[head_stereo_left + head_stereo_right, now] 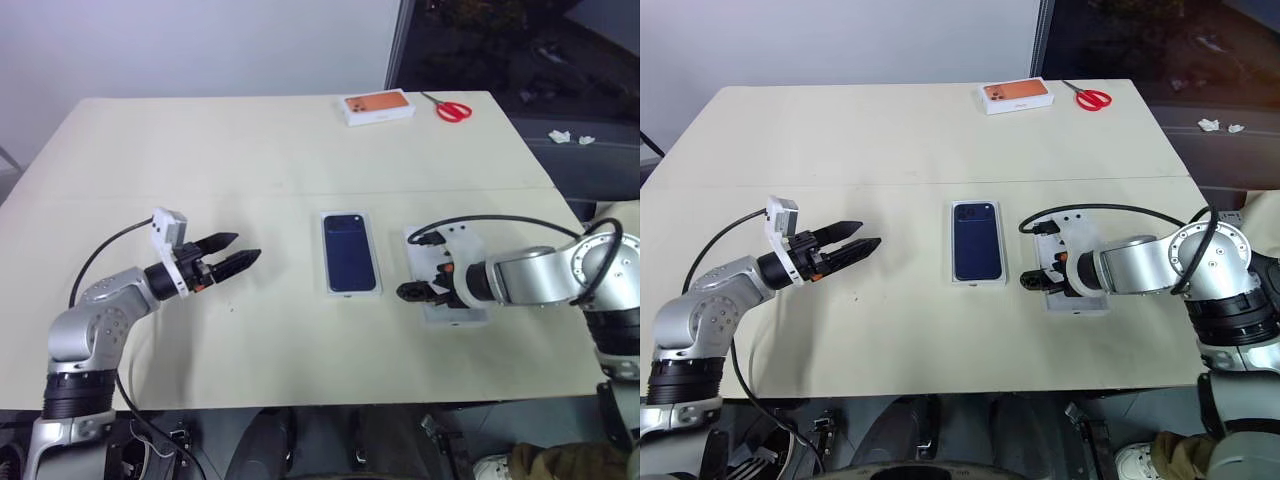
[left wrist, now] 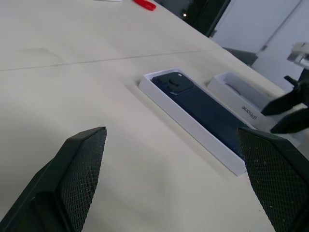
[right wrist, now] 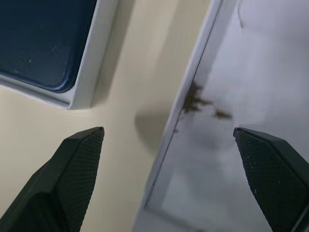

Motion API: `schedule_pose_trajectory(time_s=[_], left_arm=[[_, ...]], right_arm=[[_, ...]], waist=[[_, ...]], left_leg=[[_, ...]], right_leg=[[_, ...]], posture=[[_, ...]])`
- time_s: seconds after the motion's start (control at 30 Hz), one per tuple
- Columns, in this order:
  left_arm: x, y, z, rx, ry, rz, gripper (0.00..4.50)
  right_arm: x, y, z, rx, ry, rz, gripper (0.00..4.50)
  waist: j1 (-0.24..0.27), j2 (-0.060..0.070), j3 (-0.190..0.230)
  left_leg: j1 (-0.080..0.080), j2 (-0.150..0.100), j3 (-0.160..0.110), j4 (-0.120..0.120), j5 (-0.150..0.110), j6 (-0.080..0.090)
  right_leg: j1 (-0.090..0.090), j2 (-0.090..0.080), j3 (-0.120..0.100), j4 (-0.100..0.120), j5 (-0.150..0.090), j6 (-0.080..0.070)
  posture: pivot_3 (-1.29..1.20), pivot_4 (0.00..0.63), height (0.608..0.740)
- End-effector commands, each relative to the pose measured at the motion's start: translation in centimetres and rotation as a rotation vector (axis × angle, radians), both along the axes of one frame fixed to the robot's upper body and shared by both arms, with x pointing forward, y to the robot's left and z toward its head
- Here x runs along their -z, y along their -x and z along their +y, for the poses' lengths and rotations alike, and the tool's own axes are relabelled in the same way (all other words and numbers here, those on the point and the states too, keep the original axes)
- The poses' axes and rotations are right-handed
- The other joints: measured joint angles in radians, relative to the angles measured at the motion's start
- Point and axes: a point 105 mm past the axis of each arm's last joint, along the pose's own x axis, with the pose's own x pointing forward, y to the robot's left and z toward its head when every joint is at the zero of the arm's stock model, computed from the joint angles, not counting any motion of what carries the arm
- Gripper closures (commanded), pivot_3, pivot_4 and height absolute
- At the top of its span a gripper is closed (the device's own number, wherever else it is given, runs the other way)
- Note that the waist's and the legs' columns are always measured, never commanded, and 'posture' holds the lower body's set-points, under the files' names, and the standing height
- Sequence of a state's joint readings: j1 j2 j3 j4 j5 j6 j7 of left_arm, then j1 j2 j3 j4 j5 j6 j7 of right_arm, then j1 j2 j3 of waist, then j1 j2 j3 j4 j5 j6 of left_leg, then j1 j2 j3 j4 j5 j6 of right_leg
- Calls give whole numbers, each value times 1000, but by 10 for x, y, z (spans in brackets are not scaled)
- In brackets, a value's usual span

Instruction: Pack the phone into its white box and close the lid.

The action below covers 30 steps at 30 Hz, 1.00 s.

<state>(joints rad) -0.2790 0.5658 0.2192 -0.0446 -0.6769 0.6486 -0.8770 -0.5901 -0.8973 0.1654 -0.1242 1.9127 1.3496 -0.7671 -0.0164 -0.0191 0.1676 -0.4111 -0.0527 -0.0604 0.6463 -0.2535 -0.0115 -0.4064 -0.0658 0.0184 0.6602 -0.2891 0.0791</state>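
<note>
Right now your right gripper (image 1: 1032, 281) points down at the table with its two black fingers spread wide, holding nothing; its wrist view shows one finger (image 3: 67, 181) over bare tabletop and the other over the pale inside of the lid (image 1: 452, 312). That lid lies open side up under the right hand, just to the right of the white box (image 1: 349, 291), with a narrow strip of table between the two. You can make out a few small brown marks on the lid's inner face near its edge, though what they are is hard to say at that close range. Your left gripper (image 1: 238, 250) hovers above the table (image 1: 250, 140) well to the left of the box, pointing roughly level toward it, fingers likewise spread and empty. The phone (image 1: 348, 251) already lies flat inside the white box, dark navy back up, its camera cluster at the far end, and the white rim of the box frames it on all sides. The box sits uncovered near the middle of the table. At the far edge you can see an orange-topped box (image 1: 379, 106) and, just to its right, a pair of red-handled scissors (image 1: 452, 108), both well apart from the grippers.
</note>
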Motion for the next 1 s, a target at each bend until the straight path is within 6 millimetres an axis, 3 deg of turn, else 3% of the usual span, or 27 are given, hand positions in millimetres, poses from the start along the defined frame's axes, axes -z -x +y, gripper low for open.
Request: schedule_pose_trajectory(time_s=[0.03,0.23,0.3,0.4,0.57,0.7,0.87,1.0], left_arm=[[-13,0,-4,9,9,-47,0],[-13,1,-5,5,12,-41,0],[-13,1,-4,-1,14,-40,0],[-13,2,-5,-3,15,-40,0],[-13,1,-4,-7,19,-35,0],[-13,0,-4,-10,19,-35,0],[-13,-1,-3,-16,20,-29,0],[-13,-2,-3,-15,21,-33,0]], right_arm=[[-6,0,9,33,-34,-38,20],[-7,-4,8,72,-14,-59,20],[-6,-2,7,52,38,-58,525],[-6,-1,4,40,91,-59,1795],[-5,-1,5,35,111,-58,4463],[-5,-2,5,40,122,-63,4463],[-20,-16,0,131,90,-119,4463],[-45,-39,0,285,-110,-210,4463]], waist=[[-2,0,0],[2,0,0],[2,0,0],[2,0,0],[3,0,0],[3,0,0],[3,0,0],[2,0,1]], left_leg=[[0,0,0,0,0,0],[0,1,0,0,0,0],[0,1,0,0,0,0],[0,1,0,0,0,0],[0,1,0,0,0,0],[0,1,0,0,0,0],[0,1,0,0,0,0],[0,1,0,0,0,0]], right_leg=[[0,0,0,0,0,0],[0,1,0,0,0,0],[0,1,0,0,0,0],[0,1,0,0,0,0],[0,1,0,-1,0,0],[0,1,0,-1,0,0],[0,1,0,-1,0,0],[0,1,0,-2,0,0]], posture=[[0,150,740],[0,150,740],[0,150,740],[0,150,740],[0,150,740],[0,150,740],[0,150,740],[0,150,740]])
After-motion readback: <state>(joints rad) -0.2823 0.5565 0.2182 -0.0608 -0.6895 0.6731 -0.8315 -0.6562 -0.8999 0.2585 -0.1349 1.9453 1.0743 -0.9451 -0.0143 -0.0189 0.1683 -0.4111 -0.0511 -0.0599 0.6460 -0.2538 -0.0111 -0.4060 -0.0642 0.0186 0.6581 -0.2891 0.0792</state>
